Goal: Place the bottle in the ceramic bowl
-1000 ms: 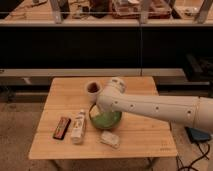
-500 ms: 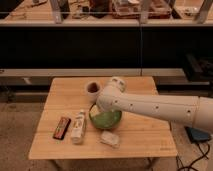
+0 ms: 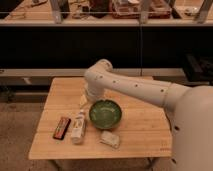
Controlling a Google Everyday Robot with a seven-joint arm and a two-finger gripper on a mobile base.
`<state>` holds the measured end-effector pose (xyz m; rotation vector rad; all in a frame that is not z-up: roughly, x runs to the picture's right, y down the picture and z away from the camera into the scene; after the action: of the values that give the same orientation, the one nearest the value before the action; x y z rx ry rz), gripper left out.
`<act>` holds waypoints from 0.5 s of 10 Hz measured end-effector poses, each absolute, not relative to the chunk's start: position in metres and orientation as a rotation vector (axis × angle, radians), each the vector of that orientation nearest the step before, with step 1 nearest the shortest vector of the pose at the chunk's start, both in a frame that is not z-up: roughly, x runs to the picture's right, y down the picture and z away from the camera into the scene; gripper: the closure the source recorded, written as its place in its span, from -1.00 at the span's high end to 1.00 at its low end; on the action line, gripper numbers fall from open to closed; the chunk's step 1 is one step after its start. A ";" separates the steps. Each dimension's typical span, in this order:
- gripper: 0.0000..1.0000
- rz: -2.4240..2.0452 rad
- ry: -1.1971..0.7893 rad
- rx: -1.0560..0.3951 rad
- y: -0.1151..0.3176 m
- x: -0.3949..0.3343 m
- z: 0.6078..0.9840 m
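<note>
A pale plastic bottle [image 3: 78,126] lies on its side on the wooden table [image 3: 140,125], left of the green ceramic bowl [image 3: 105,114]. The bowl stands upright at the table's middle and looks empty. My white arm [image 3: 135,87] reaches in from the right and bends down at its elbow. The gripper [image 3: 84,101] hangs at the bowl's far left rim, just above the bottle's top end and apart from it. It holds nothing that I can see.
A dark snack bar [image 3: 61,127] lies left of the bottle. A white crumpled packet [image 3: 110,138] lies in front of the bowl. A dark shelf unit [image 3: 70,45] stands behind the table. The arm hides the table's back middle.
The arm has swung back and to the left off the bowl, so the whole bowl now shows. The bottle, bar and packet have not moved.
</note>
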<state>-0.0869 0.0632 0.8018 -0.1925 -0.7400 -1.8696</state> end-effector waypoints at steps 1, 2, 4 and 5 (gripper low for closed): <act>0.60 -1.868 -0.769 -0.229 0.063 -0.097 0.809; 0.60 -1.880 -0.788 -0.275 0.067 -0.110 0.819; 0.60 -1.886 -0.759 -0.389 0.083 -0.121 0.843; 0.60 -1.889 -0.728 -0.415 0.086 -0.124 0.849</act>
<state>-0.1235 0.0861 0.8493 -0.4145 -0.7276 -1.8894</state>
